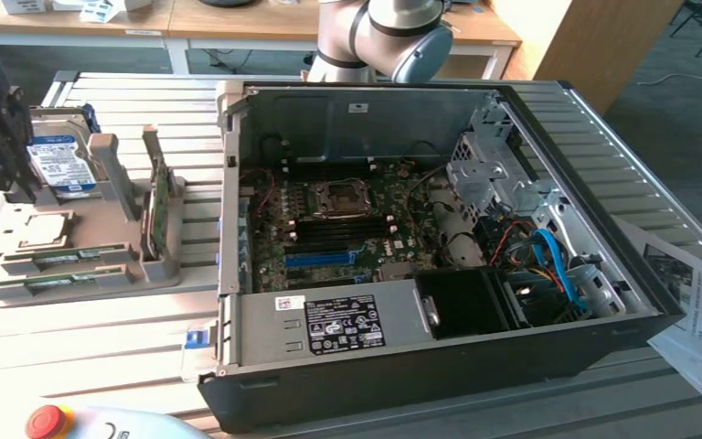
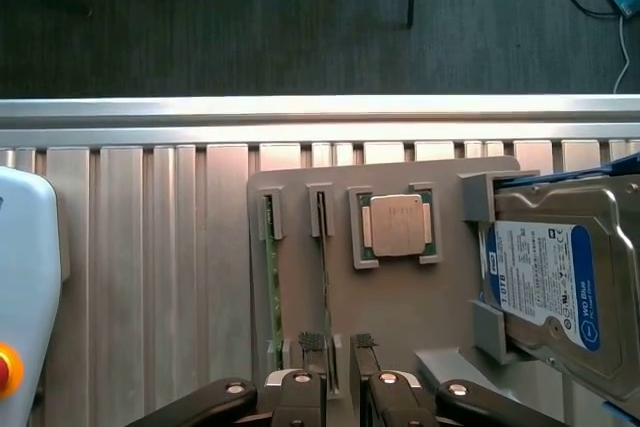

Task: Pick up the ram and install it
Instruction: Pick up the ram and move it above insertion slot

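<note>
mostly, the end effector [image 2: 337, 345] is cut off at the frame edge; its pads are seen apart, with nothing gripped. the ram [image 2: 324, 277] is seen edge-on as a thin green strip, its chips unreadable. it is stood in a grey tray [image 2: 400, 317] near one table [image 2: 150, 247] edge, beside a processor [image 2: 398, 225].

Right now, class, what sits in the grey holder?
Two ram sticks side by side, a CPU, a hard drive and an upright card. The drive covers the holder beneath it.
</note>
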{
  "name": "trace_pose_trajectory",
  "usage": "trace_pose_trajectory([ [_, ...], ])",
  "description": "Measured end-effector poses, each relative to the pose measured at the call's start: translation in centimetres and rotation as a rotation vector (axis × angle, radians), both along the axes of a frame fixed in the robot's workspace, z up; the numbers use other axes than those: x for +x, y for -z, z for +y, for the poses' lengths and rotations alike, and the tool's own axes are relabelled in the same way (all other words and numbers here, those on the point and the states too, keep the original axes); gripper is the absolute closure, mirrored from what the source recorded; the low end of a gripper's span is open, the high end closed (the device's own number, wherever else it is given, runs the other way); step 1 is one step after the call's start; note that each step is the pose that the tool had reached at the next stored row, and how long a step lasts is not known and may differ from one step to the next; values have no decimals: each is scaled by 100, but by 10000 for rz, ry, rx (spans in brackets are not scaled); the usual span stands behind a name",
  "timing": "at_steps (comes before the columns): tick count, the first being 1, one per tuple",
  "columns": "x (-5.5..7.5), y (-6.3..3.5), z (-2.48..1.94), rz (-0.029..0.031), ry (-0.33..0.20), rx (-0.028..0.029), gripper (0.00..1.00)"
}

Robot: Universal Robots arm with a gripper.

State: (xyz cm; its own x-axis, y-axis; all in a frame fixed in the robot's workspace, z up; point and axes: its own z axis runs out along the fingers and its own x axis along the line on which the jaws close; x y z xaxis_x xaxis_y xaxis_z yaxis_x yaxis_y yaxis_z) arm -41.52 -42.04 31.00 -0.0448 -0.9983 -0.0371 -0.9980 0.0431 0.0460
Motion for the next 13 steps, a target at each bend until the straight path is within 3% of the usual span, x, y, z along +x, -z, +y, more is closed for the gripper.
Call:
trace_pose_trajectory([
  [13, 0, 228, -29, -1, 0, 0, 76],
])
